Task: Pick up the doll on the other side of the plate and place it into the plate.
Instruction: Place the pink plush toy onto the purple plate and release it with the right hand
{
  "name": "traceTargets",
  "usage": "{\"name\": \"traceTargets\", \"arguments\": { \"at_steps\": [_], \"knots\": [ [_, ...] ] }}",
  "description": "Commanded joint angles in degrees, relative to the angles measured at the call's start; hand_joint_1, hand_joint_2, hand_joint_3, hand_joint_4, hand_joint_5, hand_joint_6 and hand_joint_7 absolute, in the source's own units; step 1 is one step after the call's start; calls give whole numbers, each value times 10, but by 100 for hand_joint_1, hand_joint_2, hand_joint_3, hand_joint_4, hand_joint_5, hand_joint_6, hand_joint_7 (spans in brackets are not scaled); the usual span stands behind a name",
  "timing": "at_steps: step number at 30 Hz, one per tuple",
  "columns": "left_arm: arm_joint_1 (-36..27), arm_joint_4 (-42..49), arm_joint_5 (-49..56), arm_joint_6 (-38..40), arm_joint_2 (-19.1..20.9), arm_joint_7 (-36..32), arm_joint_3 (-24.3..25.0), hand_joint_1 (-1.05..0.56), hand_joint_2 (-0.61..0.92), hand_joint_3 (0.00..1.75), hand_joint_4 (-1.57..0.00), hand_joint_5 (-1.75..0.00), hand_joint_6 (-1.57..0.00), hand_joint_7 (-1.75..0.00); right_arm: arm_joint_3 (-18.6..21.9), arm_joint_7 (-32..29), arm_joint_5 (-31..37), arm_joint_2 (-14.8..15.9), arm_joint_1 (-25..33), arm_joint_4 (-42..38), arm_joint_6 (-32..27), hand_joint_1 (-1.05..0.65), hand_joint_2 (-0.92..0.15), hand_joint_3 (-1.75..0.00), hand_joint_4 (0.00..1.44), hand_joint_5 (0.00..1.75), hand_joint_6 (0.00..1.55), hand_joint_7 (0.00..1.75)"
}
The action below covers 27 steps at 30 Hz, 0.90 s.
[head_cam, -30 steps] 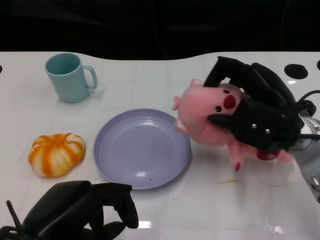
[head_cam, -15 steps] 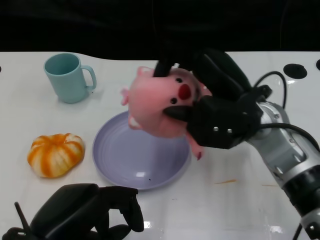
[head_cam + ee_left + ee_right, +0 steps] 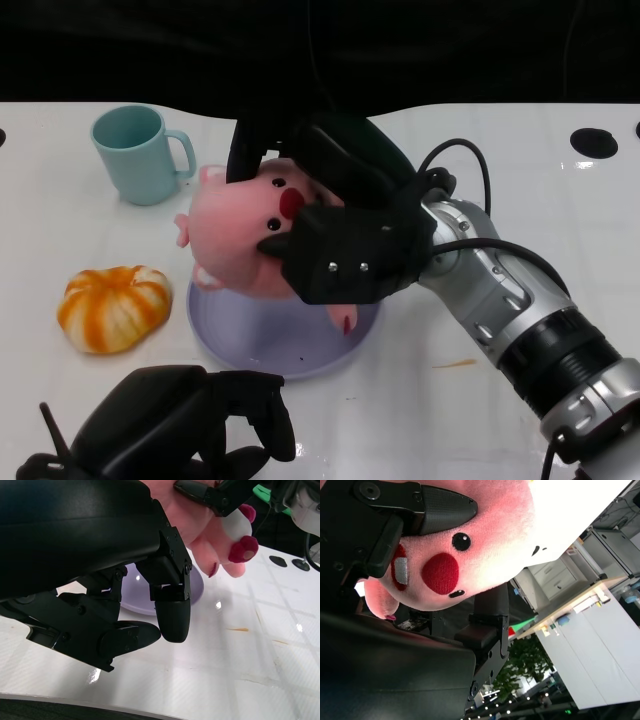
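The right hand (image 3: 345,235) gripped the pink pig doll (image 3: 240,240), its black fingers wrapped over the doll's head and back, and held it clear of the worktop (image 3: 480,330). The doll hung over the lavender plate (image 3: 250,340), toward the plate's far-left edge, so part of its body seemed to overhang the rim on the side of the teal mug (image 3: 140,155). Its long axis ran roughly across the worktop, snout facing up and toward the camera, feet trailing toward the right forearm. The plate's middle therefore lay below the doll and slightly toward the robot, and the coming move probably called for a small shift that way and a straight lowering before the fingers let go.

The left hand (image 3: 170,425) rested at the near edge of the worktop, fingers curled in on nothing, just short of the plate's near rim. A striped orange pumpkin (image 3: 112,308) sat beside the plate, apart from it.
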<state>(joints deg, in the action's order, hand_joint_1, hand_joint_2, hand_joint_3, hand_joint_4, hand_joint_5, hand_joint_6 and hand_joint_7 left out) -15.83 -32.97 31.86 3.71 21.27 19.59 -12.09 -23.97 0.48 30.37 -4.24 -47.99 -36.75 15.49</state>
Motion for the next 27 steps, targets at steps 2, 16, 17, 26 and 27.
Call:
{"name": "traceTargets", "arguments": {
  "at_steps": [2,16,17,26,27],
  "knots": [
    [2,-2,3,5,0,-2,1,-20,72,67,-74,-140,-79,-107,-3,15,-3,-1,-21,-11,-12,-26,-44,-99,77,166,84,69],
    [3,2,3,-3,4,-4,3,-19,69,72,-75,-140,-78,-109,-39,139,23,43,-21,41,-59,-79,-92,-14,0,27,13,0],
    [3,3,2,-5,4,-5,3,-19,68,72,-75,-140,-79,-109,-40,142,24,46,-21,44,-59,-81,-92,-15,0,24,11,0],
    [3,3,3,-1,2,-3,3,-19,69,73,-76,-140,-79,-108,-33,170,17,67,-14,84,-66,-87,-92,-16,0,19,7,0],
    [3,2,4,0,2,-3,2,-19,69,73,-76,-140,-79,-108,-30,172,14,71,-12,92,-66,-88,-92,-17,0,19,6,0]
  ]
}}
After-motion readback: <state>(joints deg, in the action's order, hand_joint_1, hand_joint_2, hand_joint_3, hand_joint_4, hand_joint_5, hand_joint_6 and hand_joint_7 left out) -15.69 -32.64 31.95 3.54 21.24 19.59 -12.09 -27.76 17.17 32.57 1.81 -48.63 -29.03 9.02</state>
